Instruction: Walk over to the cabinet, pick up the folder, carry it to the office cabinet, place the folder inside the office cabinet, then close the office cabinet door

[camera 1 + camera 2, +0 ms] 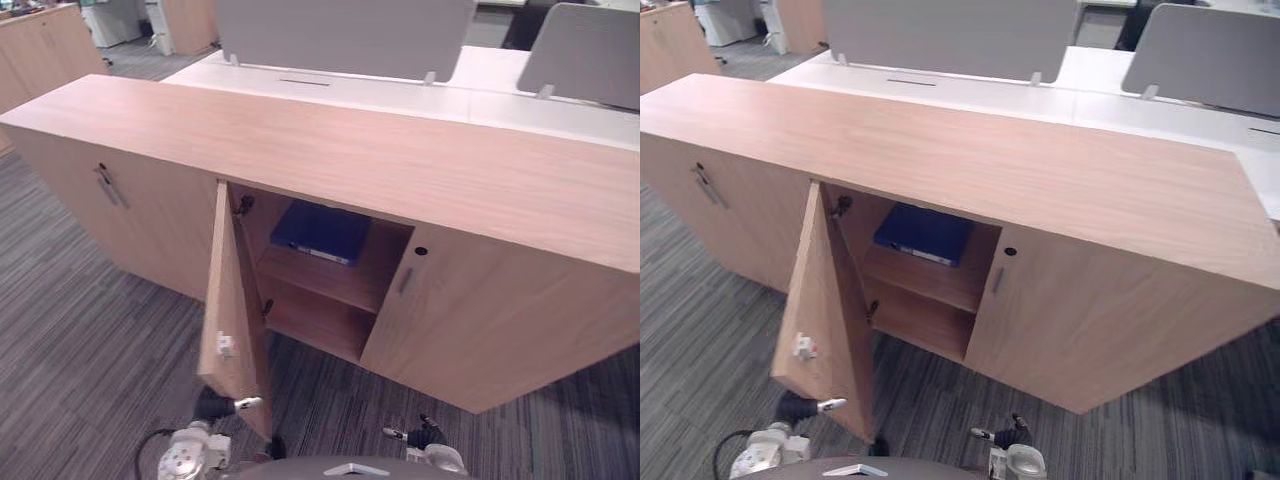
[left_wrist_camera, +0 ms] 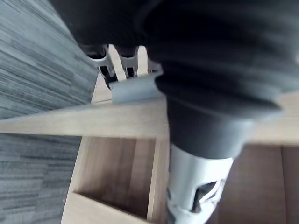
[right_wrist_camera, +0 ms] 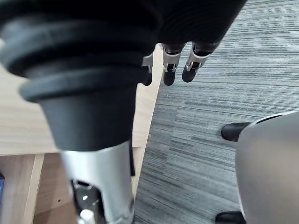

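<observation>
The blue folder (image 1: 320, 232) lies flat on the upper shelf inside the wooden office cabinet (image 1: 330, 150). The cabinet's door (image 1: 232, 310) stands swung out towards me, a small white catch on its inner face. My left hand (image 1: 215, 408) is low at the door's bottom corner, on its outer side. Its fingers (image 2: 117, 65) are straight and rest against a wooden edge. My right hand (image 1: 1005, 437) hangs over the carpet in front of the cabinet with its fingers (image 3: 170, 70) relaxed, holding nothing.
A shut door with a metal handle (image 1: 108, 185) is left of the opening, another shut door (image 1: 470, 320) is right of it. A white desk (image 1: 400, 90) with grey partitions (image 1: 340, 35) stands behind the cabinet. Grey striped carpet (image 1: 90, 330) covers the floor.
</observation>
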Available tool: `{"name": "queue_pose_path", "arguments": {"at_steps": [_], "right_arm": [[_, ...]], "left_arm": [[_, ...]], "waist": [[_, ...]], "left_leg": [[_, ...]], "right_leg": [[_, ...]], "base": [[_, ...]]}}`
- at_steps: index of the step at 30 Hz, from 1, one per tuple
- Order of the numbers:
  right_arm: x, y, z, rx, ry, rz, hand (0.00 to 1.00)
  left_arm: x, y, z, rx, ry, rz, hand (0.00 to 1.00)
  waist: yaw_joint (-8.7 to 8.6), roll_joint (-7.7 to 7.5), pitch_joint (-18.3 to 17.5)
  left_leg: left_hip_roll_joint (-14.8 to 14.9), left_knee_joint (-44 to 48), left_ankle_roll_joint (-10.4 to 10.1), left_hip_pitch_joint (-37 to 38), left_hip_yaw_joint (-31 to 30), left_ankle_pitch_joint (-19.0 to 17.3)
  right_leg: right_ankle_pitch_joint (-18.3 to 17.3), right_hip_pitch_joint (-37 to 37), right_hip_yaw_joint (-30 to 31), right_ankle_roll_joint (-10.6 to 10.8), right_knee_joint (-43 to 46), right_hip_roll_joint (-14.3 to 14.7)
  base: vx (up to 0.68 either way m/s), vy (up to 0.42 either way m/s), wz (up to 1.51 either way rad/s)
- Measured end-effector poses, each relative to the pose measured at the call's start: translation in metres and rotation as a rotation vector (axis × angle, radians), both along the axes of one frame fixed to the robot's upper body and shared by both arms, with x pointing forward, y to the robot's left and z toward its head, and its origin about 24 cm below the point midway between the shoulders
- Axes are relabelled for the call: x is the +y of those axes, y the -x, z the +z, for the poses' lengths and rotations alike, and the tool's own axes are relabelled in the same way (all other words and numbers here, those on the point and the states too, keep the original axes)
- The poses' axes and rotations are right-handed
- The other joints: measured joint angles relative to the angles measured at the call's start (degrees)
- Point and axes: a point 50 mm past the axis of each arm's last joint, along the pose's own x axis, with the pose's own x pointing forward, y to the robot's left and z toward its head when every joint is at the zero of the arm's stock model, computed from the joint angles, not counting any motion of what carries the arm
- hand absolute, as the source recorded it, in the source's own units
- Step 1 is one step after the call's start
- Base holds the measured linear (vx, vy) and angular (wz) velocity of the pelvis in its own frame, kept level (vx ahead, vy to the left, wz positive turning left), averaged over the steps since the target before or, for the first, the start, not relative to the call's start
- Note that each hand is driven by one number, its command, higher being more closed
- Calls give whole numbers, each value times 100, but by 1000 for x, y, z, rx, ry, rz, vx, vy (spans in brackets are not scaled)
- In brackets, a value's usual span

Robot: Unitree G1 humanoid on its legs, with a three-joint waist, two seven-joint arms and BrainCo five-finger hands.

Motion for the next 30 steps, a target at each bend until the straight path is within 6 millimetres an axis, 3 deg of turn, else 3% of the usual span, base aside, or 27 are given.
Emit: {"name": "queue_pose_path", "arguments": {"at_steps": [5, 10, 13, 15, 22, 30], "right_arm": [[3, -1, 0, -1, -6, 1, 0], [6, -2, 0, -4, -12, -1, 0], [6, -3, 0, -5, -11, -1, 0], [5, -4, 0, -7, -2, -7, 0], [2, -5, 0, 4, 0, -21, 0], [-5, 4, -2, 42, 10, -37, 0]], "left_arm": [[-32, -28, 11, -88, 20, -143, 0], [-40, -55, 15, -135, -33, -164, 0], [-26, -72, 16, -138, -82, -80, 0], [-2, -88, 16, -133, -144, 53, 0], [44, -122, 29, -135, -269, 216, 0], [62, -132, 38, -148, -309, 241, 0]], "waist": [[-160, -18, -96], [-385, -24, -121], [-446, -26, -130], [-551, -40, -137], [-739, -85, -116], [-830, -135, -92]], "left_leg": [[36, 0, 5, 3, 280, -30], [82, 2, -37, 119, 685, -160], [127, 5, -51, 115, 910, -215], [165, 37, -51, 113, 1070, -228], [182, 38, -73, -78, 1344, -313], [168, 39, -69, -176, 1530, -339]], "right_leg": [[17, -145, 384, -21, -9, 66], [288, -178, 794, 4, -185, 103], [444, -239, 990, 48, -334, 158], [534, -272, 1138, 38, -428, 199], [642, -558, 1376, 37, -556, 215], [849, -760, 1445, 18, -689, 216]], "base": [[5, 17, -28], [54, 12, -43], [67, -11, -45], [70, -20, -39], [19, -18, -22], [-17, -29, -20]]}}
